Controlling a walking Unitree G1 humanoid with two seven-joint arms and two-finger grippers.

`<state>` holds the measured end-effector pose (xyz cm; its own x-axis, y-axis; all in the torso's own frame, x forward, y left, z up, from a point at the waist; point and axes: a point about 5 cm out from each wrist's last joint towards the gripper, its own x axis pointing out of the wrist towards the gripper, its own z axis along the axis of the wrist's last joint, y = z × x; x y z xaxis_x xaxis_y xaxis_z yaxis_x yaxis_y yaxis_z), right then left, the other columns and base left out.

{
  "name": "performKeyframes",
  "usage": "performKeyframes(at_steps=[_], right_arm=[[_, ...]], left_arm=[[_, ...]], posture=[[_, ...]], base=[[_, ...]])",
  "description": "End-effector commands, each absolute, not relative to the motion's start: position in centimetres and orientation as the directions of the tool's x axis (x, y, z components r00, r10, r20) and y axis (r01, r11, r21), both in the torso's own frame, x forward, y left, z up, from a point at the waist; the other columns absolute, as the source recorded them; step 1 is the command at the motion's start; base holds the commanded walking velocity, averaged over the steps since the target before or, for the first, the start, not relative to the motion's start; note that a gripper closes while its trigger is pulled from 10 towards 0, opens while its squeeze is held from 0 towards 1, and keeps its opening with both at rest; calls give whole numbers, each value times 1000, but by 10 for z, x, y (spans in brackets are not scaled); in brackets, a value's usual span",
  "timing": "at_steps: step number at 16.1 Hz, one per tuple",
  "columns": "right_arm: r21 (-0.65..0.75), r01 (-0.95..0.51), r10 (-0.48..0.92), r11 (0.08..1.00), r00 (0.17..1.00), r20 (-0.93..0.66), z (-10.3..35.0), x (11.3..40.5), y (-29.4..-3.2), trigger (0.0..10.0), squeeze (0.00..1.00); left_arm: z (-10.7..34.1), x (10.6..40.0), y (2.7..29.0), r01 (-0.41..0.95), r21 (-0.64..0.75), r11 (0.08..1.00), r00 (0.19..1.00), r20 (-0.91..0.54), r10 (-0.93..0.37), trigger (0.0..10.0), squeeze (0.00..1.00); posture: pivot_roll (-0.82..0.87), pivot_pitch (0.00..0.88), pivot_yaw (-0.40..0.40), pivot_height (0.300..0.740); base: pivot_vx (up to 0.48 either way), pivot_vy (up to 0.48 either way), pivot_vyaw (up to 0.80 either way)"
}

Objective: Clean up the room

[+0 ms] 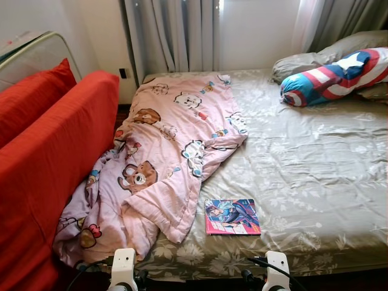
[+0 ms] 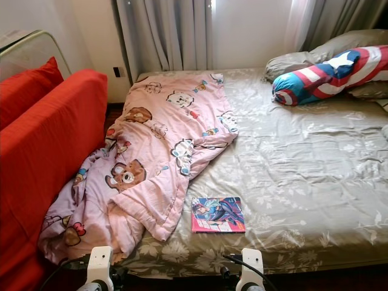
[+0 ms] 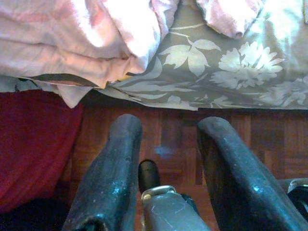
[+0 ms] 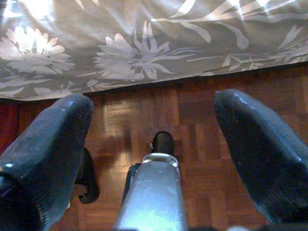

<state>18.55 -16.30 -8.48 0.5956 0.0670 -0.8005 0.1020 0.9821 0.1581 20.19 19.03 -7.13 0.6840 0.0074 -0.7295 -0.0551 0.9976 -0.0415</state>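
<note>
Head views show the comic book (image 1: 232, 216); wrist views, parquet floor (image 4: 192, 115) under spread fingers

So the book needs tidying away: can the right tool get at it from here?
Probably yes: the book lies bare near the bed's near edge, with the open right tool low before it and nothing between.

1. A pink cartoon-print blanket (image 1: 159, 162) lies rumpled along the bed's (image 1: 315, 176) left side, its lower end spilling over the edge.
2. A comic book (image 1: 232, 216) lies flat near the bed's front edge, just beside the blanket.
</note>
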Motion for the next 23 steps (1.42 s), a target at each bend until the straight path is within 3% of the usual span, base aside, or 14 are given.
performKeyframes(at_steps=[1, 6, 19, 23], right_arm=[[160, 113, 62, 981, 595, -801, -85, 185, -163, 10000, 0], [157, 111, 61, 981, 594, -802, -85, 185, -164, 10000, 0], [155, 107, 62, 982, 595, -801, -85, 185, -164, 10000, 0], [156, 107, 62, 982, 598, -799, -85, 185, -164, 10000, 0]], left_arm=[[-74, 198, 193, -65, -42, 997, 668, -744, 12, 10000, 0], [-75, 196, 193, -73, -43, 996, 662, -749, 16, 10000, 0], [-72, 200, 192, -77, -43, 996, 677, -736, 21, 10000, 0], [-64, 213, 189, -44, -49, 998, 722, -692, -2, 10000, 0]], posture=[[-46, 0, 3, 740], [-45, 0, -2, 740], [-46, 0, -3, 740], [-44, 0, -3, 740]], base=[[0, 0, 0], [0, 0, 0], [272, 0, 0], [0, 0, 0]])
